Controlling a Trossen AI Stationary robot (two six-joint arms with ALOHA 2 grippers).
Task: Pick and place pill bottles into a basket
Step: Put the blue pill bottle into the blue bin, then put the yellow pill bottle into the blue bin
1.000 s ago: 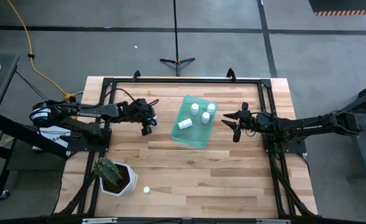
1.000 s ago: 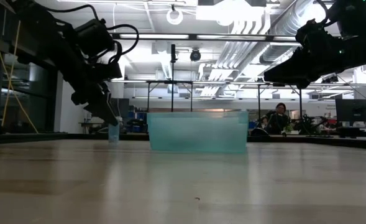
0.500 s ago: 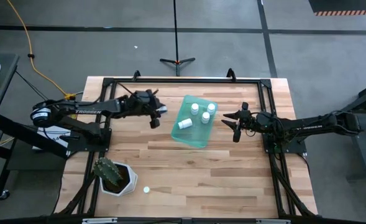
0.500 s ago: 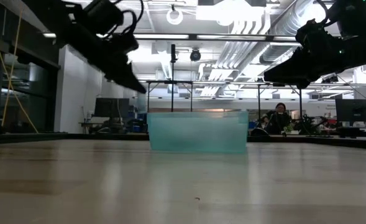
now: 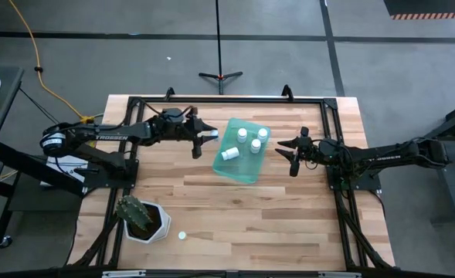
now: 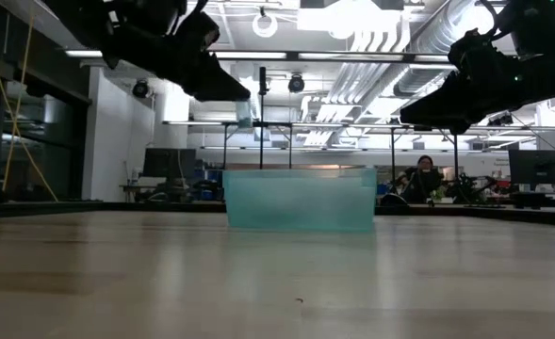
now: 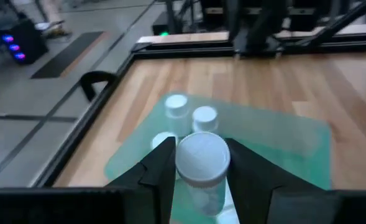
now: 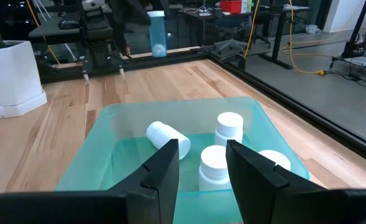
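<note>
Where high view hides grip, left tool (image 7: 198, 171) clamps pill bottle (image 7: 202, 165); right tool (image 8: 201, 165) part open.

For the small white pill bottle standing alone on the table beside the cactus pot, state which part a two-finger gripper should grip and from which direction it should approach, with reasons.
Grip the lone pill bottle across its round side, descending from straight above. In the high view it shows as a round cap, so it looks upright. Set the fingers so that neither comes down on the side of the cactus pot, which stands close by; the table is bare on its other sides.
</note>
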